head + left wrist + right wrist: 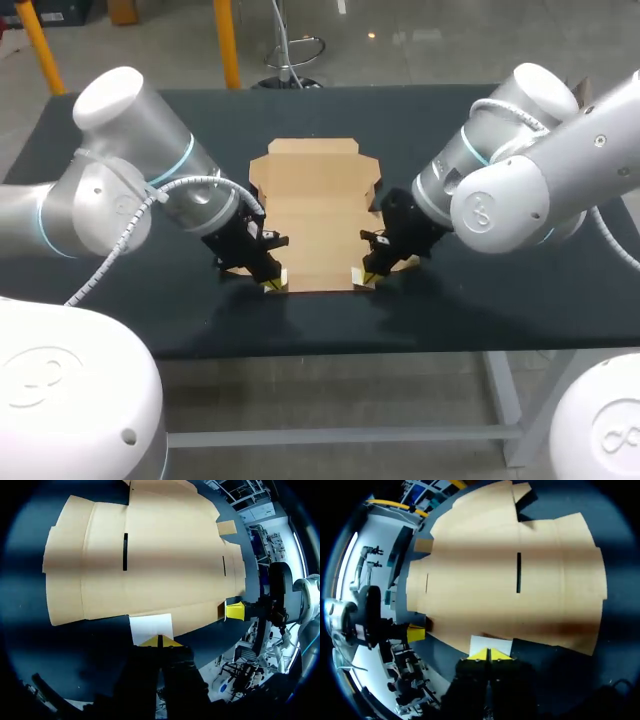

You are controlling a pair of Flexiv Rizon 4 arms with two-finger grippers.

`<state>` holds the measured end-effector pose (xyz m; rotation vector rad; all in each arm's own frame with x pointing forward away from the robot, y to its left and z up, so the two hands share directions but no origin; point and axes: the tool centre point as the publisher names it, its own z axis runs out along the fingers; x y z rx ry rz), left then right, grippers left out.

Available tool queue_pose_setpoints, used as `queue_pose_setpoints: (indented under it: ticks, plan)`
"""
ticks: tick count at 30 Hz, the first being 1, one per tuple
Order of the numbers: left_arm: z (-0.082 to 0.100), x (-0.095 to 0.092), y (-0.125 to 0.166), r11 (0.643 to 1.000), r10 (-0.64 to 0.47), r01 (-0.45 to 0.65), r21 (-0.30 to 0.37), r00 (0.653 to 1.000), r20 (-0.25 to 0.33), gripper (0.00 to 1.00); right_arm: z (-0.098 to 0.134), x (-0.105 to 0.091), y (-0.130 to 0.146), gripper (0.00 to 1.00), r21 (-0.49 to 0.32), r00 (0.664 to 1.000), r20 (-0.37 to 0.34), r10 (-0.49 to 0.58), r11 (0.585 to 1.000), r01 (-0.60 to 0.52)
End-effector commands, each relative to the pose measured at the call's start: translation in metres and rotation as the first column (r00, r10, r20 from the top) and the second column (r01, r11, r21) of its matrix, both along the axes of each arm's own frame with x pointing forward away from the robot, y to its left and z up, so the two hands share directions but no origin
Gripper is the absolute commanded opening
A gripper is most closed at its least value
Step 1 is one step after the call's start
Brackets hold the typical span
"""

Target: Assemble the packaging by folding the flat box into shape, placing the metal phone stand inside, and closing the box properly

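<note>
A flat brown cardboard box (315, 215) lies unfolded in the middle of the dark table (120, 270). My left gripper (272, 285) is at its near left corner, fingers shut. In the left wrist view my left gripper (160, 641) has its yellow tips together against a small pale flap (151, 626) of the box (150, 555). My right gripper (368, 279) stands at the near right corner, also shut. In the right wrist view my right gripper (489, 654) meets a like pale flap (490, 644) of the box (520, 570). No phone stand shows in any view.
Bare dark tabletop surrounds the box on every side. The table's front edge (330, 350) runs close behind both grippers. In each wrist view the other arm's yellow tip shows across the box's near edge, my right gripper (235, 611) in one and my left gripper (416, 632) in the other.
</note>
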<state>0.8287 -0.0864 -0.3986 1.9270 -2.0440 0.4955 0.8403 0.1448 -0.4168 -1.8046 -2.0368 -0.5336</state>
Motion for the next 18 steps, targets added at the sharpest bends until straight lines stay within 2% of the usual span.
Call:
queue_pose_setpoints:
  ticks: [1,5,18]
  plan:
    - [-0.005,0.000,-0.006,1.000,0.017,-0.018,0.021,1.000,0.020,0.00,-0.004,0.001,0.004,0.00,-0.017,1.000,0.003,-0.003,1.000,0.003]
    - [-0.008,0.002,-0.009,0.999,0.026,-0.027,0.040,0.999,0.032,0.00,-0.007,0.002,0.005,0.00,-0.029,1.000,0.002,-0.005,1.000,0.005]
    - [-0.020,0.007,-0.007,0.996,0.058,-0.059,0.064,0.998,0.015,0.00,-0.023,0.003,0.003,0.00,-0.074,0.999,-0.025,-0.029,0.997,0.027]
